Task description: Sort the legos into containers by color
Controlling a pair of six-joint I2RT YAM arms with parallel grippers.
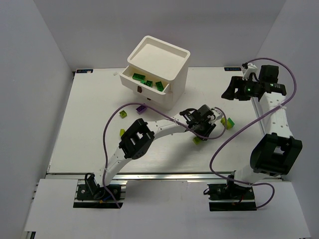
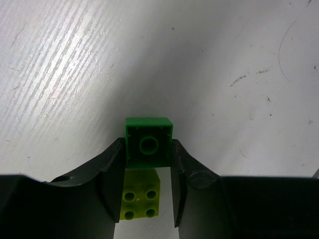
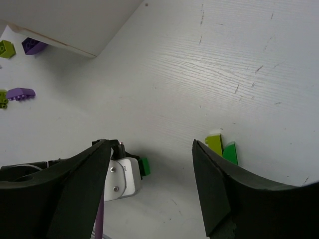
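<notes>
My left gripper [image 2: 148, 149] is shut on a dark green brick [image 2: 148, 142] and holds it above a lime brick [image 2: 141, 194] that lies on the table. In the top view the left gripper [image 1: 207, 127] is right of centre, with the lime brick [image 1: 198, 141] just under it. The white chest [image 1: 164, 62] stands at the back. Its top drawer [image 1: 130, 85] is pulled open and holds several dark green bricks [image 1: 149, 82]. My right gripper [image 3: 152, 147] is open and empty, raised at the far right [image 1: 234, 90]. It looks down on the held green brick [image 3: 144, 167].
A lime piece [image 1: 230, 123] and a green piece [image 3: 231, 153] lie together right of the left gripper. A purple brick [image 1: 141, 108] and two lime bricks [image 1: 123, 115] [image 1: 122, 132] lie in front of the chest. Purple cables loop over the table.
</notes>
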